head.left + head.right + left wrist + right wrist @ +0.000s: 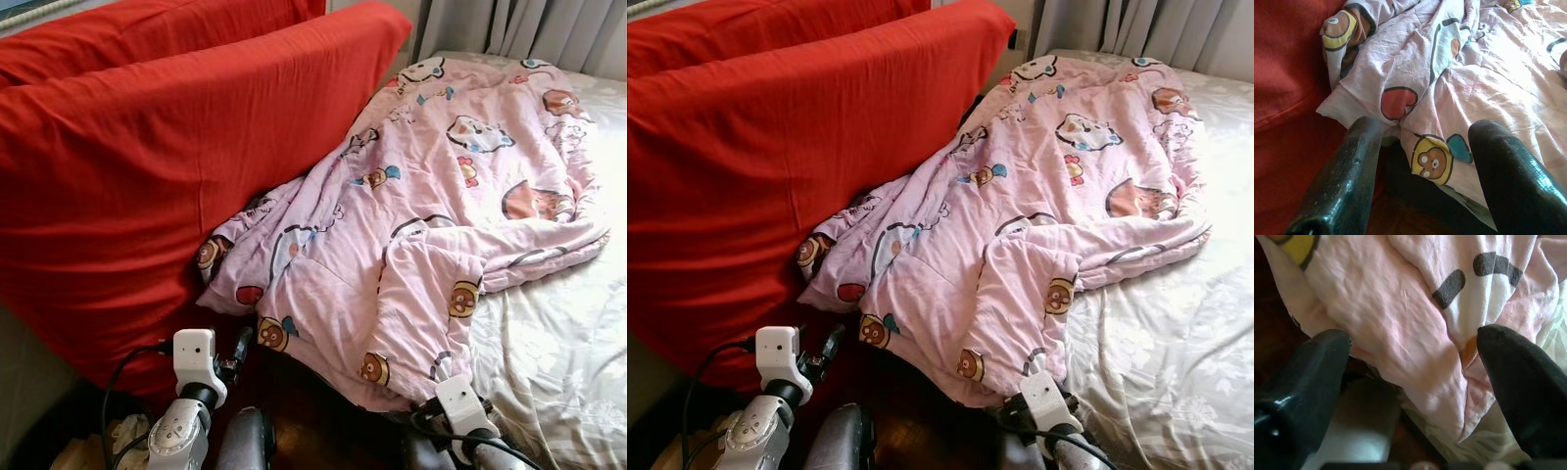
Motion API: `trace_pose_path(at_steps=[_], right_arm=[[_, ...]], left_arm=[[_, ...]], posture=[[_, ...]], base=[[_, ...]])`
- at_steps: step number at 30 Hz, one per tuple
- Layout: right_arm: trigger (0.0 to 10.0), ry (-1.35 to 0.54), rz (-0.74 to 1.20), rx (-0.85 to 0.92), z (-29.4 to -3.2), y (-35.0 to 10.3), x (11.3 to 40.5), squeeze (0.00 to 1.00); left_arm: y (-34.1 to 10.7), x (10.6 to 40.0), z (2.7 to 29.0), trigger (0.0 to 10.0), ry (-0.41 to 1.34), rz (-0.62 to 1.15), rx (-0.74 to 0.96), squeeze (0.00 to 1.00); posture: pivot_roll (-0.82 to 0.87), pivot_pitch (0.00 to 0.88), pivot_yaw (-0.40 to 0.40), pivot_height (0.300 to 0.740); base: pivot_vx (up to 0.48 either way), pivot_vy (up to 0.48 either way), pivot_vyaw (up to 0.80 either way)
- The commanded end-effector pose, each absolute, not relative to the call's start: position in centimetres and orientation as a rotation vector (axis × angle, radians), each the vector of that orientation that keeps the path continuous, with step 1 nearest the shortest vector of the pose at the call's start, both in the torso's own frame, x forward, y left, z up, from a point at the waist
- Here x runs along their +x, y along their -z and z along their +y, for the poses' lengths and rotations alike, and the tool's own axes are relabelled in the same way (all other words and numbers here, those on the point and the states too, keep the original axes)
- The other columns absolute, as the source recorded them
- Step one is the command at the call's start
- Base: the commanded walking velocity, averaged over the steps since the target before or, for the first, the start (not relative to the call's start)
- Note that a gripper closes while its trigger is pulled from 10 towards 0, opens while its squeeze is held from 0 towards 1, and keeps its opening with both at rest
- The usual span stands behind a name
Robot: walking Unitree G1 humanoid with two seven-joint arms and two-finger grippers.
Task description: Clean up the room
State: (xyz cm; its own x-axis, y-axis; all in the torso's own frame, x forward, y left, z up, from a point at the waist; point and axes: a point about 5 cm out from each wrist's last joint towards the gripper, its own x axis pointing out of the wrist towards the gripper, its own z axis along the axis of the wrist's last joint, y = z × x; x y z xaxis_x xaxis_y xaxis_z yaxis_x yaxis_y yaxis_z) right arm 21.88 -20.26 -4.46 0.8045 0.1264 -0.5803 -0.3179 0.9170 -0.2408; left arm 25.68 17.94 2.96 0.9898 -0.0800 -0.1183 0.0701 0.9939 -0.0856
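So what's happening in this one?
The robot stands at the bed's edge over a crumpled pink cartoon-print blanket lying on the floral bedsheet beside big red cushions. The left gripper and right gripper are both open, aimed at the blanket's near hem. Nothing is gripped yet.

- Blanket (431, 206) ahead of our grippers: soft, crinkly matt cloth.
- Red cushion (147, 166): matt fabric.
- Our left gripper (1422, 191) fingers (1342, 181): glossy, scuffed black plastic.

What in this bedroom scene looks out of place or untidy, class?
The pink cartoon-print quilt lies crumpled across the bed, bunched against the red cushion, one edge hanging off the side. Both open grippers, left and right, face that edge.
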Motion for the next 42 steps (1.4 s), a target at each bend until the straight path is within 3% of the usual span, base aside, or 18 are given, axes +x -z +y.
trace_pose_path(at_steps=[1,3,4,5,10,20,32,42], right_arm=[[10.0,-0.228,0.592,-0.338,-20.3,4.4,22.1,1.0],[10.0,-0.22,0.594,-0.356,-20.4,4.4,22.2,1.0],[10.0,-0.212,0.593,-0.368,-20.5,4.3,22.3,0.7],[10.0,-0.19,0.59,-0.398,-20.7,4.2,22.5,0.0],[10.0,-0.206,0.6,-0.496,-20.6,4.3,22.6,0.0],[10.0,-0.211,0.644,-0.528,-20.4,4.9,22.2,0.0],[10.0,-0.061,0.679,-0.543,-21.3,5.3,22.0,0.0],[10.0,-0.085,0.727,-0.552,-21.0,5.7,21.8,0.0]], left_arm=[[-2.5,25.4,18.2,10.0,0.07,0.152,-0.077,0.0],[-2.4,25.4,18.2,10.0,0.069,0.153,-0.076,0.0],[-2.4,25.4,18.2,10.0,0.069,0.153,-0.076,0.0],[-2.4,25.4,18.2,10.0,0.069,0.153,-0.076,0.0],[-2.4,25.4,18.1,10.0,0.069,0.155,-0.08,0.0],[-2.2,25.3,18.0,10.0,0.066,0.161,-0.083,0.0],[-2.0,25.3,17.8,10.0,0.067,0.172,-0.083,0.0],[-1.9,25.2,17.8,10.0,0.068,0.177,-0.083,0.0]], posture=[[0.05,0.106,0.04,0.603],[0.05,0.105,0.038,0.603],[0.05,0.105,0.038,0.603],[0.05,0.104,0.038,0.603],[0.05,0.107,0.037,0.603],[0.05,0.112,0.036,0.603],[0.06,0.119,0.039,0.603],[0.06,0.127,0.04,0.603]], base=[[0.0,0.0,0.0],[0.0,0.0,0.0],[0.0,0.0,0.0],[0.0,0.0,0.0],[0.0,0.0,0.0],[0.0,0.0,0.0],[0.0,0.0,0.0],[0.0,0.0,0.0]])
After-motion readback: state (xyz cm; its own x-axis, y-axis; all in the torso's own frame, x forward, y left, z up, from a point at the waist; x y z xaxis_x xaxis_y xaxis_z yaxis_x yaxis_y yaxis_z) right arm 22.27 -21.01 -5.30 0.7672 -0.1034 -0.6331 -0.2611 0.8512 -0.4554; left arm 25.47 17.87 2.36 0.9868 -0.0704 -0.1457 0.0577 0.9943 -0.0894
